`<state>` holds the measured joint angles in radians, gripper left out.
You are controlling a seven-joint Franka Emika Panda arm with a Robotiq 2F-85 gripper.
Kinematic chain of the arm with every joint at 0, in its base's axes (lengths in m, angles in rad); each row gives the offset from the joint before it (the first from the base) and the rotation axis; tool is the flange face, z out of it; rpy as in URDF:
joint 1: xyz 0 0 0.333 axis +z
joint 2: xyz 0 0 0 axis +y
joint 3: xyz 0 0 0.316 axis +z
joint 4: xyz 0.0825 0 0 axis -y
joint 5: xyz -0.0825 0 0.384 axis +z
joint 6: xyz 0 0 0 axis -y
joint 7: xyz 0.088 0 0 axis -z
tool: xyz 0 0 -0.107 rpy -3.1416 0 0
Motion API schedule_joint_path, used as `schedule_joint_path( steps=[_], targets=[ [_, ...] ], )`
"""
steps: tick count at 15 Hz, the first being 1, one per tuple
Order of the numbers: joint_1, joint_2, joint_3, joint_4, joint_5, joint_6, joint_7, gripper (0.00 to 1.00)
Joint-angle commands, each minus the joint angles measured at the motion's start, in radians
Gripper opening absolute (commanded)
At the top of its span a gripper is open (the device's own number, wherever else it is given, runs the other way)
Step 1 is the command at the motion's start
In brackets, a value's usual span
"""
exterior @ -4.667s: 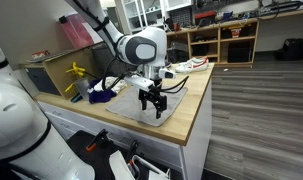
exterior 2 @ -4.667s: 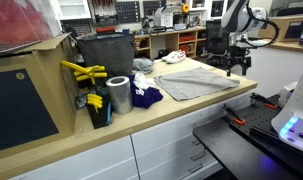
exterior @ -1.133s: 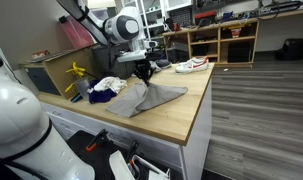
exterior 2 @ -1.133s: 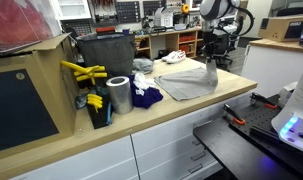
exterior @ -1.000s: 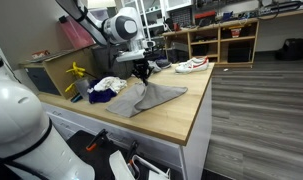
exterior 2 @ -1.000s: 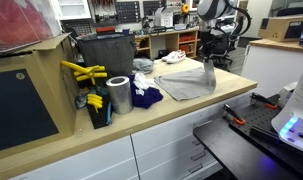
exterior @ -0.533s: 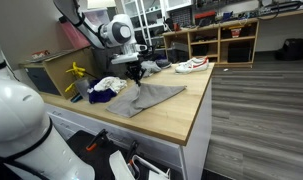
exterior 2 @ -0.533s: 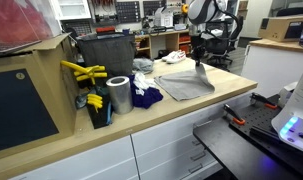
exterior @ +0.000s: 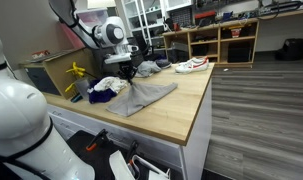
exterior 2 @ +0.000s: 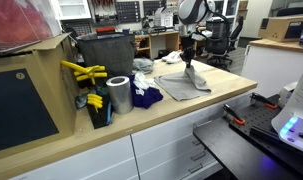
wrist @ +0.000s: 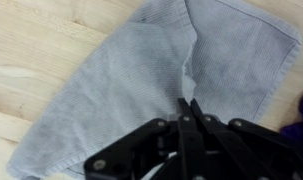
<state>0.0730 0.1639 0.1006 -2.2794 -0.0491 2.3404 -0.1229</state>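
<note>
Pincer [wrist: 188, 103] closed tight on a pinch of the grey cloth [wrist: 111, 90], fabric tented up to the tips in wrist view. In both exterior views pincer [exterior: 129, 70] [exterior 2: 188, 62] holds one part raised, rest of cloth [exterior: 149, 97] [exterior 2: 187, 84] lies on the wooden desk [exterior: 181, 118]. Dark blue rag [exterior 2: 144, 96] & silver can [exterior 2: 118, 95] just beside it; shoe [exterior: 194, 65] at desk's far end
</note>
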Motion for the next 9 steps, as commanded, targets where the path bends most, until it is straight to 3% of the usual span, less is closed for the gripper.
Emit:
schedule_joint_path(
  steps=[1, 9],
  targets=[
    [0.019, 0.017, 0.02, 0.035, 0.029, -0.051, -0.008, 0.01],
    [0.053, 0.045, 0.075, 0.035, 0.061, -0.078, -0.056, 0.01]
  ],
)
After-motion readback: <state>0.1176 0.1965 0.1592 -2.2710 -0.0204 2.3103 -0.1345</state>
